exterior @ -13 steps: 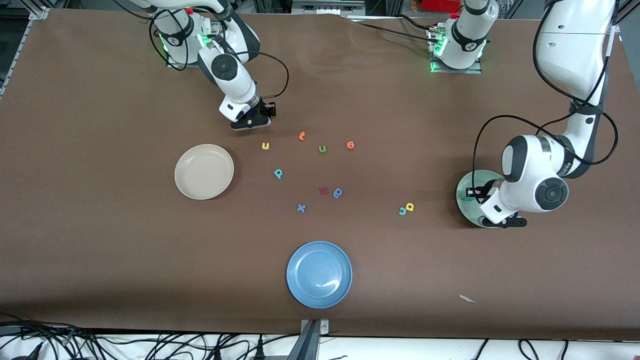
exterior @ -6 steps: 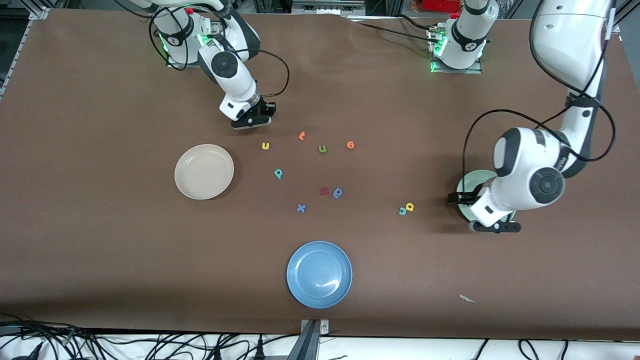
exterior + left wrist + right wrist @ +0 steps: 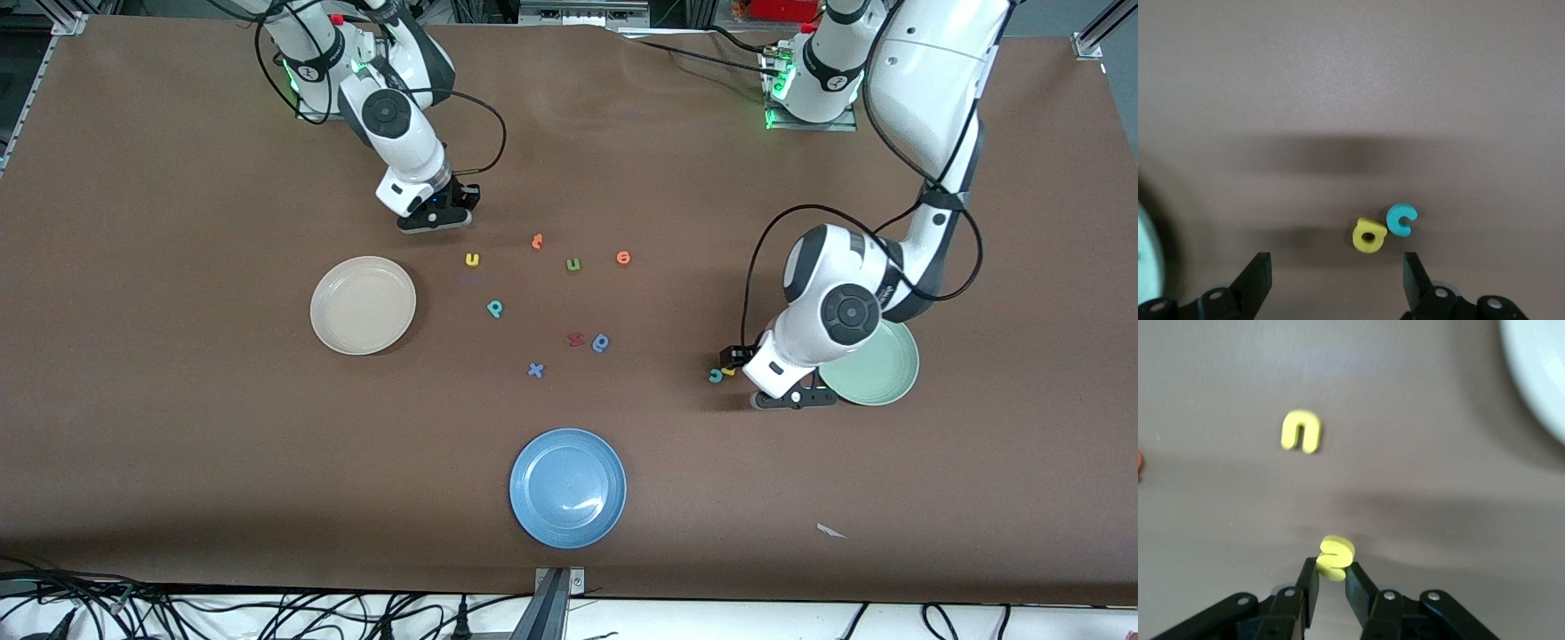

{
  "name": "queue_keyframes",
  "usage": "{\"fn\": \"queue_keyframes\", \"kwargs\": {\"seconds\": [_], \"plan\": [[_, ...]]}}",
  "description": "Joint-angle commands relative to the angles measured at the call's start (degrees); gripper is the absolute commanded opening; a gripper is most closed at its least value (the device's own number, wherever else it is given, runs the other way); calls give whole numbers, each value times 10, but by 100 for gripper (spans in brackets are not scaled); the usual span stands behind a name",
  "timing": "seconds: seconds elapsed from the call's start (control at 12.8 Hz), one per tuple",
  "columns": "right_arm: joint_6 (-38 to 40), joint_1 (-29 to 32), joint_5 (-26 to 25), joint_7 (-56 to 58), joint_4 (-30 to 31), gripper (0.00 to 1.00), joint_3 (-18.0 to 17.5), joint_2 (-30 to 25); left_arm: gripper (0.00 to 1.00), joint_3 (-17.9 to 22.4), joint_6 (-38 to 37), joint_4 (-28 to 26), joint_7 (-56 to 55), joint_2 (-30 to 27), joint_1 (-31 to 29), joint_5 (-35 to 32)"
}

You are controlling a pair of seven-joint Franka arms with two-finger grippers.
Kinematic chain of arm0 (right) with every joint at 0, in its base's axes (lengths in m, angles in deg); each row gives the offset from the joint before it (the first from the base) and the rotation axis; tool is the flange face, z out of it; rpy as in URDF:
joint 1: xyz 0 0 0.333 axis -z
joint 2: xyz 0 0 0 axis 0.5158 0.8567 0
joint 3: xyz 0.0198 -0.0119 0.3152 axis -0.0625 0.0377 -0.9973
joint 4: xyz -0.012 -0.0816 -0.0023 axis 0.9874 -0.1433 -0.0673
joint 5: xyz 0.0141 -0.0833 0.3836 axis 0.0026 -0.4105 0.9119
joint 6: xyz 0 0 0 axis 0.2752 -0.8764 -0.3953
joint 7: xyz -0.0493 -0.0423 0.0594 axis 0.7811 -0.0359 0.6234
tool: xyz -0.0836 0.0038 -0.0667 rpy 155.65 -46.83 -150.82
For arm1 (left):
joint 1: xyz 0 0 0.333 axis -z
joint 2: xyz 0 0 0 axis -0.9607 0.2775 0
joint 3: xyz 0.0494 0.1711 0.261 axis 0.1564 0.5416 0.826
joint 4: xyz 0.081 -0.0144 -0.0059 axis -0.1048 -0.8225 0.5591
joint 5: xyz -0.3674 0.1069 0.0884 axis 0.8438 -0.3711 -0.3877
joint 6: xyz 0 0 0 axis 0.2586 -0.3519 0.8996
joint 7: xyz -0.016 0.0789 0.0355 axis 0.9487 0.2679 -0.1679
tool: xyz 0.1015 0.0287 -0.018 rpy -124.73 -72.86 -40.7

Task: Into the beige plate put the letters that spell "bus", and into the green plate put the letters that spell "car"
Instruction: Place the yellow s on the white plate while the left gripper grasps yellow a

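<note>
Left gripper (image 3: 1337, 277) spread wide above yellow "a" (image 3: 1369, 235), must straddle it clear of teal "c" (image 3: 1401, 219); right gripper (image 3: 1331, 581) pinches yellow "s" (image 3: 1335, 557).

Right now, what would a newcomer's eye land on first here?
The right gripper pinching a yellow "s", above the table beside the beige plate. Then the left gripper, open over the touching yellow "a" and teal "c", beside the green plate.

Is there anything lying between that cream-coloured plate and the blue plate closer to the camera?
No. In the front view the table between the beige plate and the blue plate is bare brown surface; the loose letters all lie off that line.
</note>
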Motion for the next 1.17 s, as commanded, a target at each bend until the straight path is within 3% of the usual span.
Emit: {"fn": "queue_keyframes", "kwargs": {"seconds": [0.0,0.31,0.55,0.7,0.78,0.86,0.94,1.09], "plan": [[26,50,-10,69,5,0,-3,-42,81,4,36,3,-12,25,7,-8],[30,138,-8,227,-5,0,5,-43,76,4,52,2,-29,34,17,-11],[30,147,-8,293,-20,1,42,-20,75,4,52,-2,-30,34,23,-11],[27,153,-8,298,-22,23,45,-10,75,4,50,-6,-31,34,24,-11],[27,154,-8,298,-23,28,44,-9,75,4,49,-6,-33,34,24,-11],[27,154,-8,297,-26,45,45,-5,75,5,49,-7,-33,35,27,-11],[27,154,-8,297,-30,53,45,-3,75,4,49,-7,-33,40,28,-11],[28,154,-8,292,-36,54,44,-2,75,4,49,-8,-33,40,29,-11]]}}
